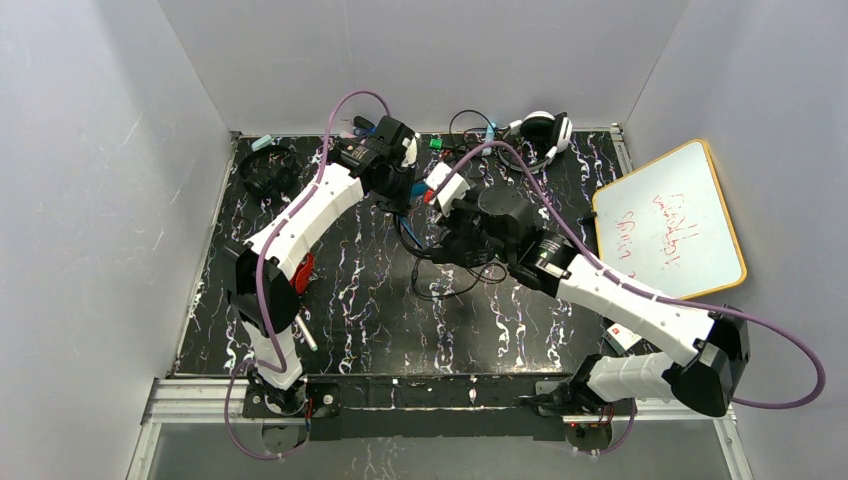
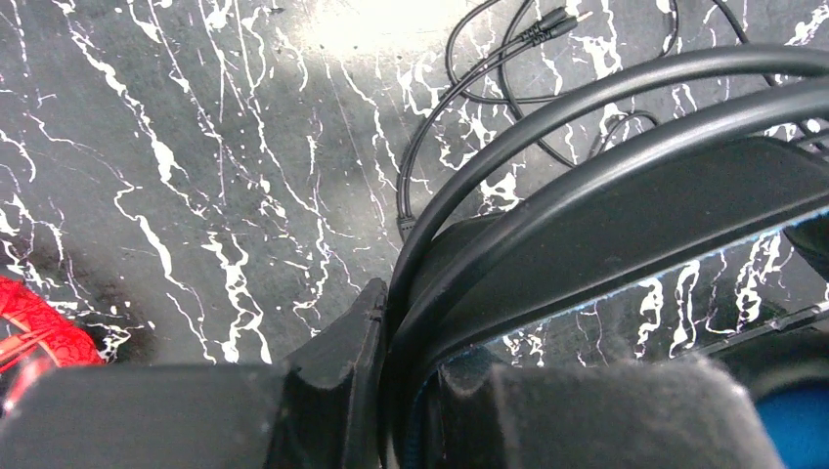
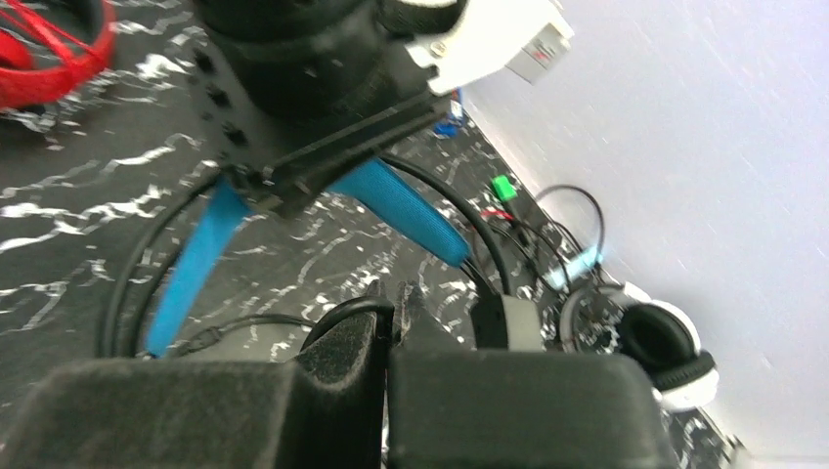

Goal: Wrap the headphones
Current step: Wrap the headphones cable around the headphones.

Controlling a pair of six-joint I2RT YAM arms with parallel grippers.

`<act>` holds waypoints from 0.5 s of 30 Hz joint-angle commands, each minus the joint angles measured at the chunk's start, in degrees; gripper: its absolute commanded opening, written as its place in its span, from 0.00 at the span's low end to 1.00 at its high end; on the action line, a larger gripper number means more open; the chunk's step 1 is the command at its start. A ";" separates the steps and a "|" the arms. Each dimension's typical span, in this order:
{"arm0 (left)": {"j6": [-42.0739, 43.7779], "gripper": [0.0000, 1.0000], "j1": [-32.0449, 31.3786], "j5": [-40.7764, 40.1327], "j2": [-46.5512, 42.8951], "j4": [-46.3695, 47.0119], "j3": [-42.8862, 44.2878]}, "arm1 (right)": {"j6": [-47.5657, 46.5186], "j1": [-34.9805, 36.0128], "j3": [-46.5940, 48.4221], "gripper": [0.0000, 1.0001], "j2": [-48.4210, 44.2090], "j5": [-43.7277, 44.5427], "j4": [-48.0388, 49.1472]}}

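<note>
Left wrist view is showing the left gripper (image 2: 396, 371) clamping the black-and-blue headphones (image 2: 635, 205) by their headband, toward the table's twelve o'clock. The right gripper (image 3: 394, 318) is pinching the cable (image 3: 264, 318), with loops lying loose at its six o'clock, so wrapping is looking barely begun.

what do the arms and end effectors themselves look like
The left arm and right arm match: white shell links, black joints, and a lilac cable looping along each. The left end effector and right end effector are black, each with two blocky matte fingers tapering to wedge tips.
</note>
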 commanded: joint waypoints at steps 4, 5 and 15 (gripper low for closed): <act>-0.07 0.00 -1.81 0.48 -4.35 4.15 -1.36 | 0.12 0.68 3.60 0.01 0.38 8.94 7.06; 0.30 0.00 -2.16 0.71 -4.95 4.98 -2.49 | 0.61 0.60 3.76 0.01 0.50 8.98 7.28; 3.25 0.00 -5.36 -0.12 -4.94 6.30 -8.19 | 5.40 -1.41 3.53 0.01 -1.23 1.71 9.19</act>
